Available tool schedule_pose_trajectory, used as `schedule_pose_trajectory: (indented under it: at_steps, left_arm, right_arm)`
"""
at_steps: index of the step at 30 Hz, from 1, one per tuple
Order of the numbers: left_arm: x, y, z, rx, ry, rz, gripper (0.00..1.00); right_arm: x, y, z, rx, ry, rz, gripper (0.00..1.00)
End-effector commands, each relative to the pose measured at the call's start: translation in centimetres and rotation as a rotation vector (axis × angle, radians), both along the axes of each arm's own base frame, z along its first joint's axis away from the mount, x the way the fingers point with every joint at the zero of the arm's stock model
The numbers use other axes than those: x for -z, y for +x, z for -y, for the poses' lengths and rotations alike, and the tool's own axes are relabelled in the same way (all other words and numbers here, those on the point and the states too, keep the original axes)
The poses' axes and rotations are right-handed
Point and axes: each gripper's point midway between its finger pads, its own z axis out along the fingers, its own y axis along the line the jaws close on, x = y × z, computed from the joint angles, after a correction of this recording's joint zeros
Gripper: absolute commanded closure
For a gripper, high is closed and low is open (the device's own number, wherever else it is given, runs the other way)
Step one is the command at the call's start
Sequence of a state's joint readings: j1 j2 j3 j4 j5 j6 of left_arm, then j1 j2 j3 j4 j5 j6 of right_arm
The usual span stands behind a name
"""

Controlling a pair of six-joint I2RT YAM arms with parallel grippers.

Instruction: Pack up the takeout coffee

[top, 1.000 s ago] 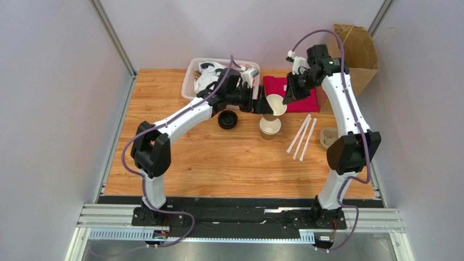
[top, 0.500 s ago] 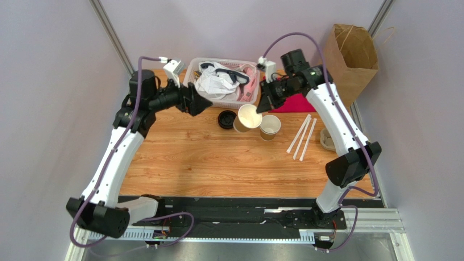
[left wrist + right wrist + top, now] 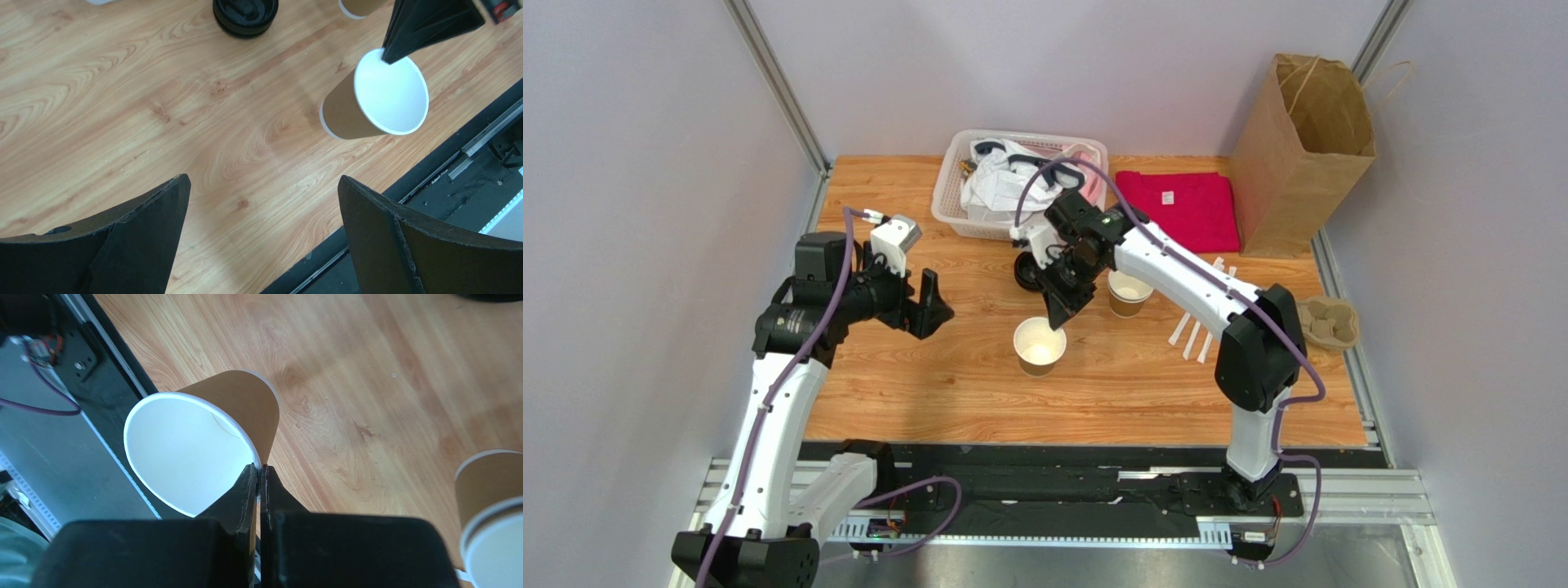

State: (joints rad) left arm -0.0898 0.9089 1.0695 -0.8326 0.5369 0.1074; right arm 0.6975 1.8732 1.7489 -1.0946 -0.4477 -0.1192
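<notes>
— Grip first: what has the right gripper [image 3: 1054, 319] got?
— Its fingers are pinched tight on the rim wall of the takeout coffee [image 3: 1039, 347], one inside and one outside. The cup hangs mid-table, near of the black lid [image 3: 1033, 270].
— Why there?
— Probably to keep it free for lidding. The left gripper [image 3: 927, 306] hovers to the left, jaws spread wide, empty.
— Orientation?
— Mouth up, unlidded, long axis roughly vertical. Whether its base touches the table [image 3: 928, 380] I cannot tell.

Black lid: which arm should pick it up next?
Left, probably. The left fingers are open and empty, with the lid in their view; the right fingers pinch the cup by its rim.
</notes>
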Motion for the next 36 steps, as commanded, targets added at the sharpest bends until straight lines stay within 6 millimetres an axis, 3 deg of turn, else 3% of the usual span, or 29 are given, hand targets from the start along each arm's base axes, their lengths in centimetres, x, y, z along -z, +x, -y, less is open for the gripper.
schedule_pose_trajectory:
  at_steps: [1, 12, 18, 23, 26, 31, 35, 36]
  left_arm:
    - [0.5, 0.5, -0.8, -0.019, 0.042, 0.006, 0.01]
    - [1.7, 1.9, -0.3, -0.039, 0.003, -0.046, 0.01]
    - [1.7, 2.5, 0.1, -0.031, -0.018, -0.045, 0.01]
    - [2.3, 2.9, 0.3, -0.015, -0.018, -0.09, 0.01]
    - [2.1, 3.4, 0.2, -0.032, -0.019, -0.091, 0.01]
    - [0.5, 5.6, 0.5, -0.051, -0.047, -0.034, 0.05]
    - [0.3, 9.5, 1.3, -0.12, -0.005, -0.023, 0.2]
    - [0.3, 10.4, 1.5, -0.134, 0.003, -0.019, 0.28]
  right_arm:
    - [1.9, -0.3, -0.9, -0.011, -0.055, 0.05, 1.0]
    - [4.3, 0.3, -0.1, 0.004, -0.141, 0.088, 1.0]
    - [4.6, 0.3, 0.1, 0.002, -0.143, 0.095, 0.85]
    - [3.9, 0.1, 0.0, -0.004, -0.129, 0.092, 0.66]
    - [2.6, 0.2, -0.2, -0.009, -0.105, 0.109, 0.55]
    - [-1.2, 1.7, 0.1, 0.028, -0.034, 0.152, 0.49]
    - [-5.2, 5.1, 1.1, 0.114, 0.037, 0.23, 0.47]
    - [-5.7, 6.5, 2.2, 0.158, 0.035, 0.247, 0.47]
